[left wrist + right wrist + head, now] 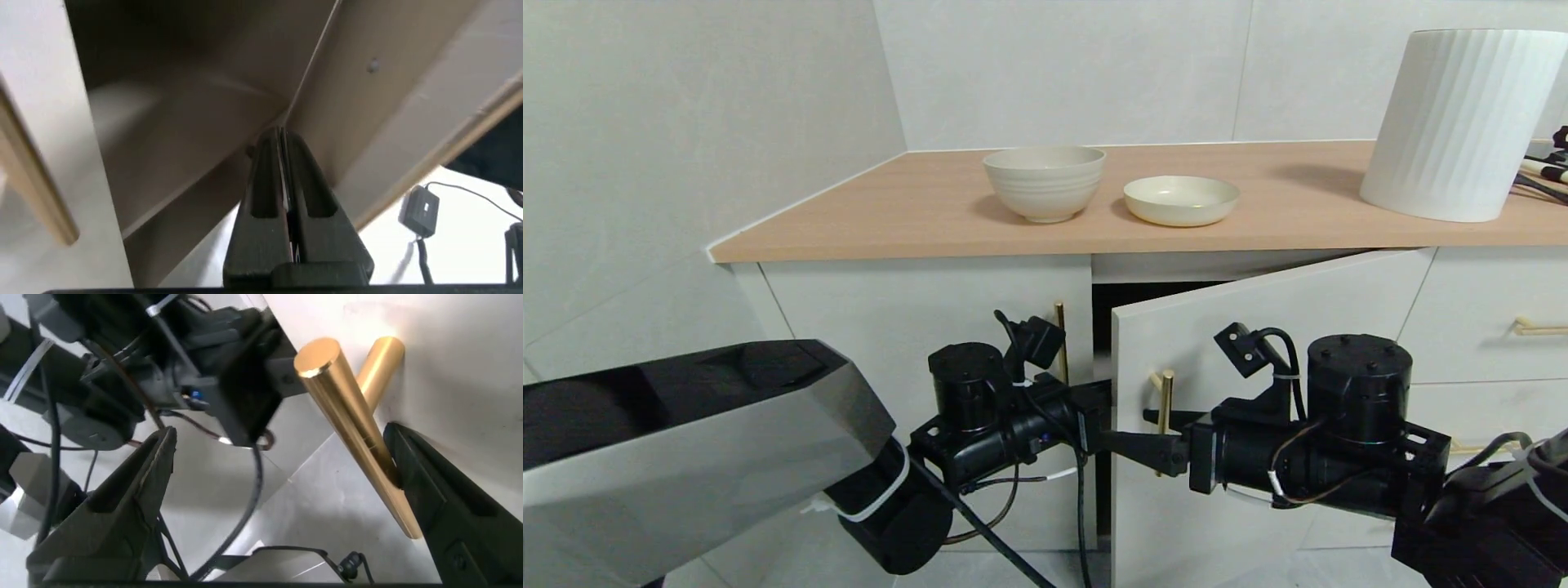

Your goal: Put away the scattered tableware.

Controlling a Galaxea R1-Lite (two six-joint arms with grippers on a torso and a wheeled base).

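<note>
Right gripper: my right gripper (282, 449) has its fingers spread wide, with the short brass bar handle (347, 425) between them, close against one finger and not yet clamped.
Left gripper: my left gripper (282, 143) has its fingers pressed flat together. The tip is pushed into the gap behind the free edge of the white cabinet door (1258, 310).
Door: it stands partly ajar, hinged on my right, and shows a dark slice of cabinet interior (1143, 294) behind it.
Tableware: the cream ribbed ceramic bowl (1045, 184) and the pale shallow round dish (1181, 200) sit upright, just beside each other, on the light wooden desk (890, 212) above the cabinet. Both are well apart from my grippers.
Farther back: a tall white ribbed cylinder (1462, 122) stands at the desk's right end.
Step in hand: as I judge it, I am opening the cabinet so the tableware has somewhere to go; nothing has been lifted yet.
Next move: either close the right fingers on the handle and draw the door along its arc, or lever it wider with the left tip. Then swing it fully clear before an arm goes up to the bowl.
Care: the handle lies off-centre in my right gripper, so I should centre it first, or the pull may slip.
</note>
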